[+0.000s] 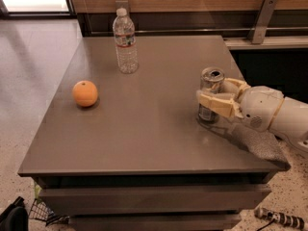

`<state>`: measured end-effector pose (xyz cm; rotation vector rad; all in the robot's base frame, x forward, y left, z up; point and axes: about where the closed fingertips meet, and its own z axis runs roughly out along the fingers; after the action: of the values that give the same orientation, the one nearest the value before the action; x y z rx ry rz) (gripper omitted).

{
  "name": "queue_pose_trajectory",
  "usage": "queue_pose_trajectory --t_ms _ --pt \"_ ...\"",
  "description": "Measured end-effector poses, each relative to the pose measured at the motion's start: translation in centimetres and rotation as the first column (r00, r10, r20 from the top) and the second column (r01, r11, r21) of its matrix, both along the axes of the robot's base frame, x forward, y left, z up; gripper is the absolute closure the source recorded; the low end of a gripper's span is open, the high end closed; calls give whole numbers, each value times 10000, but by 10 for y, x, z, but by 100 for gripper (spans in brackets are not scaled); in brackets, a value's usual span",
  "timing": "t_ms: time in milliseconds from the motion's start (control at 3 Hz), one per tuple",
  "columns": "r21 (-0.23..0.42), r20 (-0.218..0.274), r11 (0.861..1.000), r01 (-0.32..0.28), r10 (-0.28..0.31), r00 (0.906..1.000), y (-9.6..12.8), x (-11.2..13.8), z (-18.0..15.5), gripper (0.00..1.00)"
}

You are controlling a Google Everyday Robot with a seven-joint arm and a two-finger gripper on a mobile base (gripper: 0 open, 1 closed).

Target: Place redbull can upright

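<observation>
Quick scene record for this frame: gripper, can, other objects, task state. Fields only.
gripper: right side of the table, reaching in from the right, fingers opening around the redbull can
redbull can: upright, base appears to rest on the table
water bottle: upright, back of the table, cap on
orange: left side, well apart from the can
table: grey top
task state: can upright, being released

I count one worktop (144,134) on my screen, and it carries three things: one can (211,79), one bottle (125,42) and one orange (85,93). There is one gripper (211,93) at the worktop's right side, its two fingers (217,104) opening around that single can.
</observation>
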<state>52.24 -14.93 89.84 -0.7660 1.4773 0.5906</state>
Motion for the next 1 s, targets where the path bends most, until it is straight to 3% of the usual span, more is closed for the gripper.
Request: queue_pose_trajectory --t_ms 667,1000 --pt "-13 12 10000 -75 75 10000 4 0 1 7" --pt "-19 16 9999 -103 103 9999 6 0 1 0"
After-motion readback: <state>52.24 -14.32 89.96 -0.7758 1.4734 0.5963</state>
